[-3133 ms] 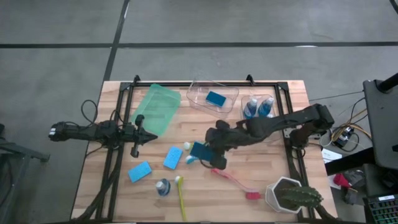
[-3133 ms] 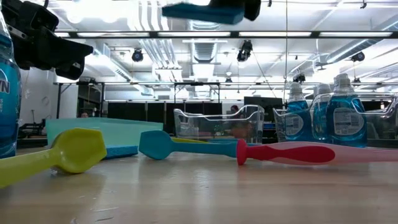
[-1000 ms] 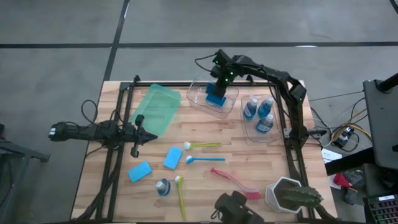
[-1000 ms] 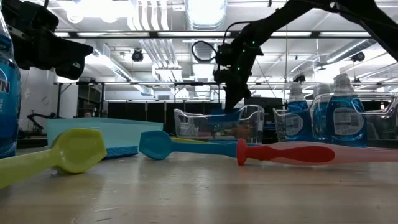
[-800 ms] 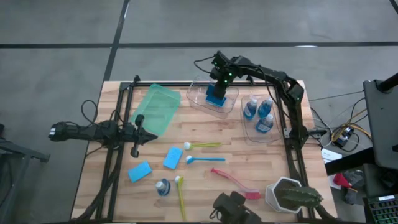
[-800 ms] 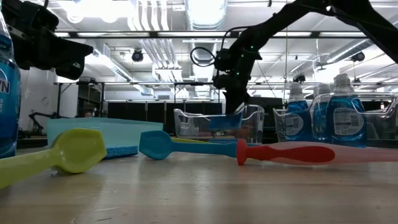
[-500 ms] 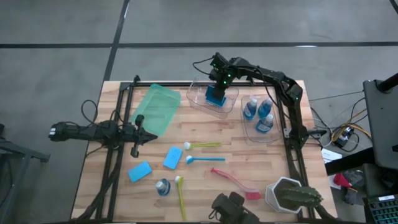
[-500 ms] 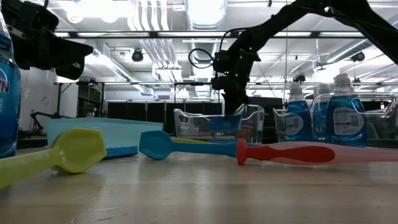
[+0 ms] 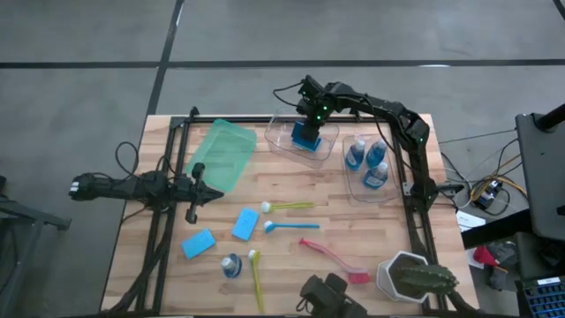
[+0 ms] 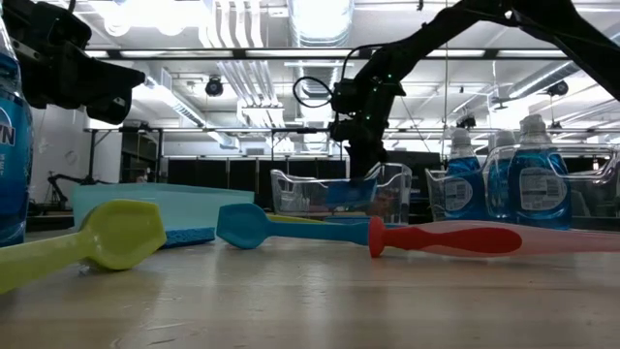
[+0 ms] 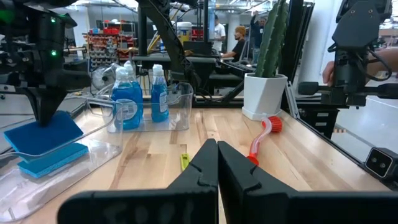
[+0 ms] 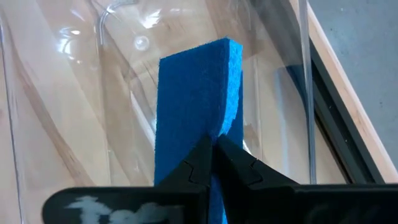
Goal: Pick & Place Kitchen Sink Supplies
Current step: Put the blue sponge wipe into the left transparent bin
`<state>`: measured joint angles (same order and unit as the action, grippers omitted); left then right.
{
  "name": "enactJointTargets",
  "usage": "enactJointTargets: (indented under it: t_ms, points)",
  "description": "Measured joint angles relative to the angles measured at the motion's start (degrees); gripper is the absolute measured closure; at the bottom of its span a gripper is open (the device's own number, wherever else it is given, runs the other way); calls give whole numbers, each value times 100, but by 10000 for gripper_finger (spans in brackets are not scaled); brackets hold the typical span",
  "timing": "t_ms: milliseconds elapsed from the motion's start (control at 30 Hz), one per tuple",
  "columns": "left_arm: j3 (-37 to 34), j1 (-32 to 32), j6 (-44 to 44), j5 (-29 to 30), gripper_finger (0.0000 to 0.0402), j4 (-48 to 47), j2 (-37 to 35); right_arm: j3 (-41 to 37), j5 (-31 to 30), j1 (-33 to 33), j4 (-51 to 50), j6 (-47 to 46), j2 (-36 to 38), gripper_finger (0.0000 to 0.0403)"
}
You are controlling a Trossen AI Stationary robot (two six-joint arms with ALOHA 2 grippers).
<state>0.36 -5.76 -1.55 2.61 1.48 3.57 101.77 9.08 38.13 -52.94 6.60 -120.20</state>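
Right gripper (image 12: 213,144): pinched onto 1 blue rectangular foam sponge (image 12: 198,106), low inside clear plastic bin (image 9: 301,139) at table's far edge.
Left wrist view: 2nd blue sponge (image 11: 52,163) beneath.
Left gripper (image 11: 217,154): closed, empty, left edge.

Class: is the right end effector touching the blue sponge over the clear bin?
Touching. The right wrist view shows the right end effector pinching the blue sponge's edge, inside the clear bin.
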Motion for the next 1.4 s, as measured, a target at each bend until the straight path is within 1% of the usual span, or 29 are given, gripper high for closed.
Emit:
enactJointTargets:
  t_ms: [400,1400]
  points:
    - [0,-1,1,0,401,-1,1,-84,-11,-9,120,-194,0,390]
    - [0,-2,0,0,401,0,1,-172,-11,-9,59,-393,2,389]
